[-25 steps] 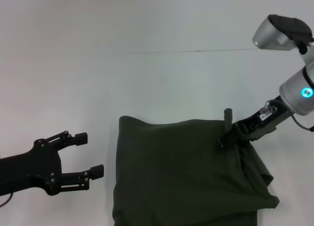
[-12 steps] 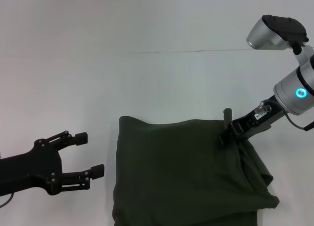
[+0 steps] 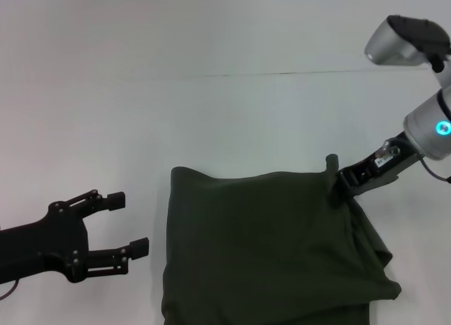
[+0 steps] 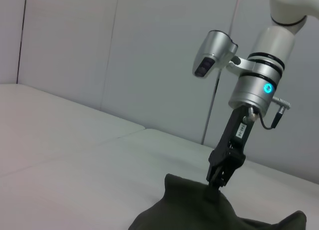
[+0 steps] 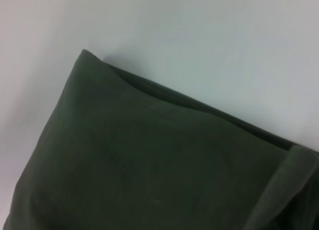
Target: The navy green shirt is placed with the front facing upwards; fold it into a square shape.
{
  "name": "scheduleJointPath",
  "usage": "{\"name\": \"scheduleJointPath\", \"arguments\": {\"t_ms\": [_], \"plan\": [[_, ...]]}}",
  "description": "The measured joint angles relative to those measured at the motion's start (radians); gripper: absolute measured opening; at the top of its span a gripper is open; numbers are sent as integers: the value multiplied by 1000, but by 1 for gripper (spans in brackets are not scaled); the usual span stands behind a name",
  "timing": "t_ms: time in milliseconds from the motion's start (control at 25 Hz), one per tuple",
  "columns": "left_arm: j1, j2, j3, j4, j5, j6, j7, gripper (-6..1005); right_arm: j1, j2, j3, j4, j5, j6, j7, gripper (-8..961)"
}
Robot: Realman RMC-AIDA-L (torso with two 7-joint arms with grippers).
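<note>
The navy green shirt (image 3: 268, 247) lies folded into a rough rectangle on the white table, plain dark olive cloth up, no lettering showing. My right gripper (image 3: 337, 185) is at its far right corner, shut on a small tab of cloth that sticks up there. The left wrist view shows the same grip, the right gripper (image 4: 221, 176) pressing down on the shirt (image 4: 209, 212). In the right wrist view the shirt (image 5: 149, 155) fills most of the picture, with the raised fold at one edge. My left gripper (image 3: 132, 221) hovers open to the left of the shirt, apart from it.
The white table (image 3: 211, 127) stretches beyond the shirt, with a thin dark seam line (image 3: 282, 73) across its far part. On the shirt's right side, loose cloth (image 3: 373, 258) bulges out in folds. A grey wall stands behind in the left wrist view.
My right gripper has shifted slightly right and away along the shirt's far corner, the pinched tab of cloth moving with it. The left arm has stayed still.
</note>
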Motion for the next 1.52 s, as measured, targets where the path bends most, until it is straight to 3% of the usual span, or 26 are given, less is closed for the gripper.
{"name": "scheduleJointPath", "arguments": {"t_ms": [280,560,960,1520], "plan": [[1,0,0,0,0,1,0,959,-22,-8,20,-56,32,-37,-7,11],[1,1,0,0,0,4,-1,957,-62,-36,75,-116,93,-102,-13,10],[-4,2,0,0,0,2,-4,954,-109,-62,159,-119,94,-96,-38,12],[-7,4,0,-12,0,-2,-2,950,-121,-67,128,-27,-10,-57,-80,46]]}}
